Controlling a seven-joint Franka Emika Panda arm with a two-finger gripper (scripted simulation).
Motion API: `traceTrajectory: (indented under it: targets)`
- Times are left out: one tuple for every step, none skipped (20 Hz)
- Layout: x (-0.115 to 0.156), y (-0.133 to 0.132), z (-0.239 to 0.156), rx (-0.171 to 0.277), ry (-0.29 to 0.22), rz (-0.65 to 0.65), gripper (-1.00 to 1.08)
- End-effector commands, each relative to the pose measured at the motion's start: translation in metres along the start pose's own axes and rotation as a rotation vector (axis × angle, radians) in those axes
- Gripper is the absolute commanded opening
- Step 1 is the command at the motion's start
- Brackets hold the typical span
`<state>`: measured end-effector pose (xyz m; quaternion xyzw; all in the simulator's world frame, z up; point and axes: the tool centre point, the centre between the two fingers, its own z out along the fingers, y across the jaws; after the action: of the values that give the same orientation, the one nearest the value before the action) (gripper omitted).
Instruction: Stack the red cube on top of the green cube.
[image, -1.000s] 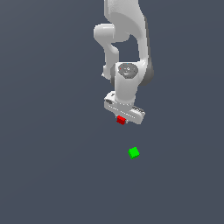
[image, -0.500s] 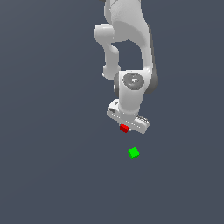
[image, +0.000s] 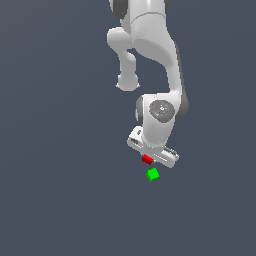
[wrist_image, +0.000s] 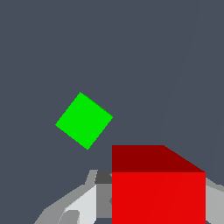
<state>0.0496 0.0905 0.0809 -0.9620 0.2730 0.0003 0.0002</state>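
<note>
While the pincer grips the red cube aloft, green cube just beside — apart, unobstructed.

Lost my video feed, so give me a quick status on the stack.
Gripper shut on red cube, carried above the surface. Green cube lies apart, uncovered, nothing stacked yet. Nothing in the way between them.

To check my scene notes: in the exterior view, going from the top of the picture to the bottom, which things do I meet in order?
Robot arm → gripper holding the red cube → green cube, lying apart just below it.
</note>
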Motion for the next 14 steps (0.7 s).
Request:
traceTrajectory:
  targets:
    - [0.009,-0.011,0.004,0.001,0.001,0.0,-1.0]
    - [0.012,-0.015,0.005,0.001,0.001,0.0,-1.0]
    - [0.015,-0.019,0.006,0.001,0.001,0.0,-1.0]
    - [0.017,-0.022,0.007,0.001,0.001,0.0,-1.0]
    - [0.02,-0.025,0.009,0.001,0.001,0.0,-1.0]
    - [0.022,-0.028,0.01,0.001,0.001,0.0,-1.0]
    - [0.024,-0.031,0.011,0.001,0.001,0.0,-1.0]
    - [0.026,-0.033,0.012,0.0,0.0,0.0,-1.0]
    - [0.028,-0.036,0.013,0.0,0.0,0.0,-1.0]
    - [0.029,-0.038,0.013,0.0,0.0,0.0,-1.0]
    - [0.031,-0.039,0.014,0.0,0.0,0.0,-1.0]
    - [0.032,-0.041,0.014,0.0,0.0,0.0,-1.0]
    - [0.033,-0.042,0.015,0.0,0.0,0.0,-1.0]
    - [0.034,-0.044,0.015,0.0,0.0,0.0,-1.0]
